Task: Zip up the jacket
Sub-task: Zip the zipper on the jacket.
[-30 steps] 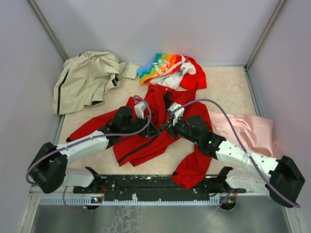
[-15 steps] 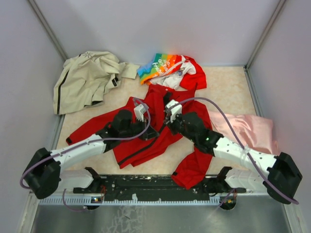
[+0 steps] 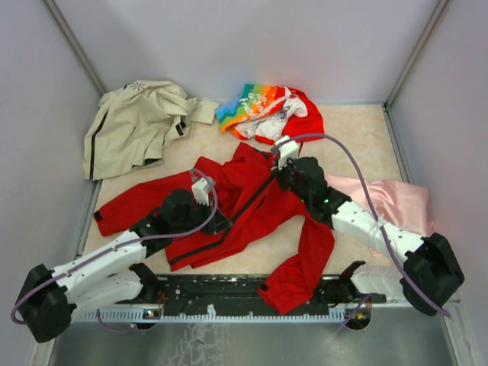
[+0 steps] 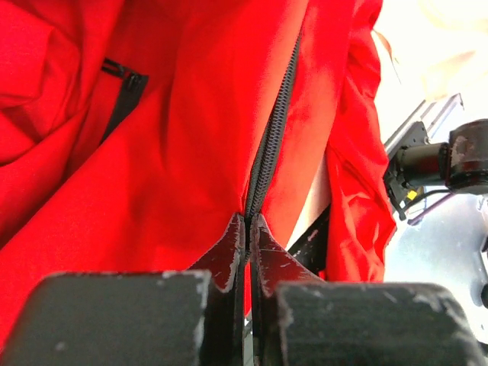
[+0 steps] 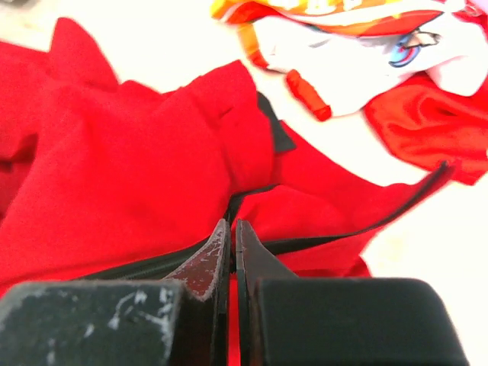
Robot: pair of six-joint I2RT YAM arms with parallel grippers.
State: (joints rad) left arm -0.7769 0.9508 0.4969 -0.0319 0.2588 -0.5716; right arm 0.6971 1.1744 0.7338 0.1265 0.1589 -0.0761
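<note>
From the overhead view I see the bright red long-sleeved jacket [image 3: 252, 206] spread across the middle of the pale, speckled table surface [image 3: 358, 145]. Its smooth matte cloth is creased into soft folds, with one sleeve stretched out to the left and the other trailing toward the near edge. A dark zipper [image 3: 252, 197] runs diagonally down its front as a thin, straight line between my two arms. The left gripper [image 3: 217, 223] sits at the lower end of that line. In its wrist camera the scuffed black wedge-shaped fingers [image 4: 229, 255] are pressed together, with red cloth pinched between them, and the fine ribbed teeth of the zipper [image 4: 271, 145] lead straight into the tips. A short black slanted strip [image 4: 122, 84] lies in the folds to the side. The right gripper [image 3: 276, 177] is at the upper end, near the collar. Its fingers [image 5: 217, 252] are also squeezed flat together on the jacket. From the tips a dark band runs off to the left, while to the right a single dark-edged flap [image 5: 381, 213] lifts away. Behind the jacket lie a rumpled beige jacket with a black stripe [image 3: 133, 126] and a glossy rainbow-and-white printed red garment [image 3: 263, 107]. A soft pink cloth [image 3: 389, 202] lies to the right, partly under the right arm.
</note>
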